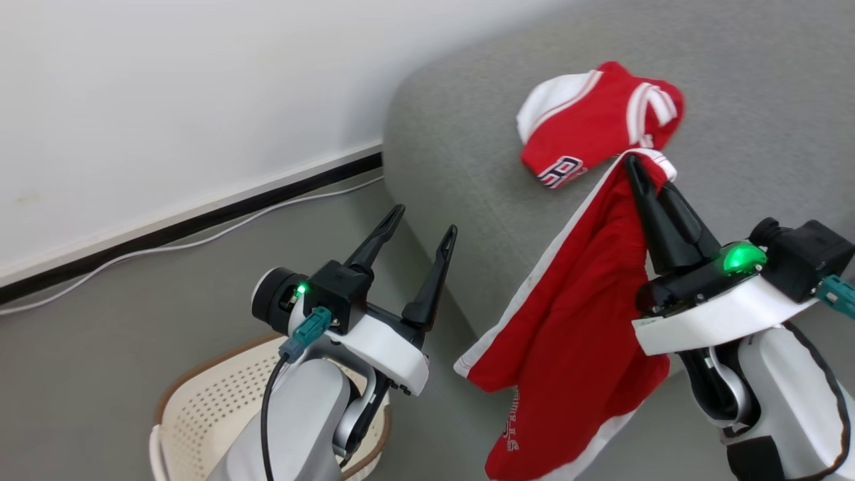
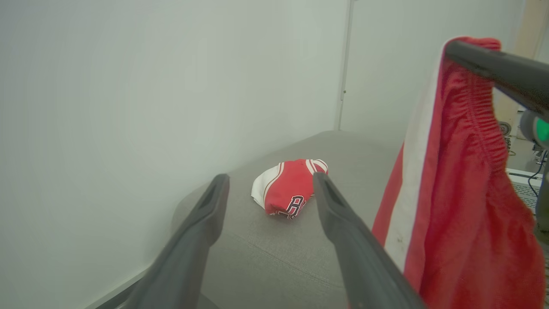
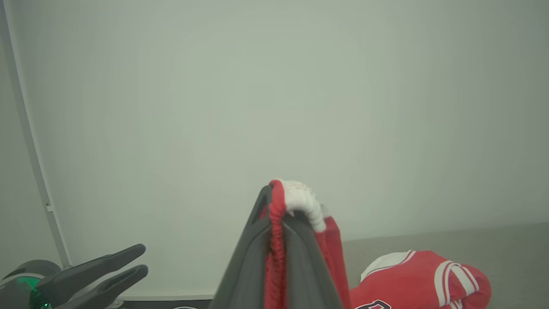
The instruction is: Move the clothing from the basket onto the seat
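Two red garments make up your whole load, and by my reckoning you are past the halfway mark. Start at 7 o'clock in the head view: the basket (image 1: 194, 407) stands on the floor with the left arm across it. The perforated part you can see holds no fabric; the rest is hidden behind that arm.

Nearer the centre, the left gripper (image 1: 426, 219) hangs by the sofa's rounded corner, fingers spread wide, nothing between them. The sofa (image 1: 461, 133) takes up the picture from 12 round to 4 o'clock.

At 5 o'clock the shorts (image 1: 574, 321) hang waistband up, their white side stripe turned toward the left gripper. Whether the lower hem touches the cushion you cannot tell from here. At 1 o'clock the jersey (image 1: 588, 120) lies bunched on the cushion with its lettering showing, so that one is delivered. At 3 o'clock the right gripper (image 1: 640, 172) is clamped tight on the shorts' elastic waistband; your right wrist view shows the gathered band pinched between its fingers, above the jersey.

What is left, as I judge it: bring the shorts down onto the cushion near the jersey and let go.

Your count: two garments, one placed and one carried; one basket; one sofa; two grippers, one free and one loaded.
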Controlling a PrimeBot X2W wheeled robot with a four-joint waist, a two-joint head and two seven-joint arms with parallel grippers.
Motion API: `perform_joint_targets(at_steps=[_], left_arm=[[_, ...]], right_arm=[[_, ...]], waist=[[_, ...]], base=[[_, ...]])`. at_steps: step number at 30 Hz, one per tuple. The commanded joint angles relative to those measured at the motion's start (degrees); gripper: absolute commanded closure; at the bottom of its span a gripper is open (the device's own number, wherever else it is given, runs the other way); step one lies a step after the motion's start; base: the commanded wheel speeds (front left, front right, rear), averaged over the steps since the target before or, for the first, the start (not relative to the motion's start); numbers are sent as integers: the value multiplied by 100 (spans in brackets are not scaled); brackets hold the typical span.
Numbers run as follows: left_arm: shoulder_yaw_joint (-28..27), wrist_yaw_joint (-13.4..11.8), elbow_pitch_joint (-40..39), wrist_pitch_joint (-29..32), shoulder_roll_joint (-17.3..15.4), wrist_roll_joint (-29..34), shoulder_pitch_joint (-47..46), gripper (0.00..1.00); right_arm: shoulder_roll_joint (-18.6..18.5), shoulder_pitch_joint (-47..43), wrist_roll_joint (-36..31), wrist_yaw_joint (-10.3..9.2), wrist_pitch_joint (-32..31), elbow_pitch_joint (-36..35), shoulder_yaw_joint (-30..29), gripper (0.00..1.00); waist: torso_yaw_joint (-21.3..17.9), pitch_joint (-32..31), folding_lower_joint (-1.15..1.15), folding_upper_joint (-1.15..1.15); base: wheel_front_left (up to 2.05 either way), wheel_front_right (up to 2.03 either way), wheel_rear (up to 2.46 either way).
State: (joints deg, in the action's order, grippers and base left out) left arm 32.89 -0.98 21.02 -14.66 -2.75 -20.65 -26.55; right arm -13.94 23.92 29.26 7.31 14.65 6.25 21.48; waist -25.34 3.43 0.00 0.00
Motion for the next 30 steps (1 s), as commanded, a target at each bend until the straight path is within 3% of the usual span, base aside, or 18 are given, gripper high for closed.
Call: perform_joint_targets(at_steps=[1,15,21,30], left_arm=[[-235,43,-181,-33,-41,58,-35,0],[113,258,-72,-34,-14,96,-190,0],[245,209,-54,-34,-14,91,-245,0],[455,173,87,-34,-13,288,-534,0]], right_arm=[[-35,-9,-21,18,35,-222,7,100],[-387,123,-300,18,35,-723,-1621,100],[-605,611,-540,18,35,-482,-2158,100],[-1052,1818,-826,18,35,273,-2885,100]], waist=[[-385,-45,0,0],[-605,442,0,0],[-616,688,0,0],[-439,1576,0,0]], base=[[0,0,0],[0,0,0],[0,0,0],[0,0,0]])
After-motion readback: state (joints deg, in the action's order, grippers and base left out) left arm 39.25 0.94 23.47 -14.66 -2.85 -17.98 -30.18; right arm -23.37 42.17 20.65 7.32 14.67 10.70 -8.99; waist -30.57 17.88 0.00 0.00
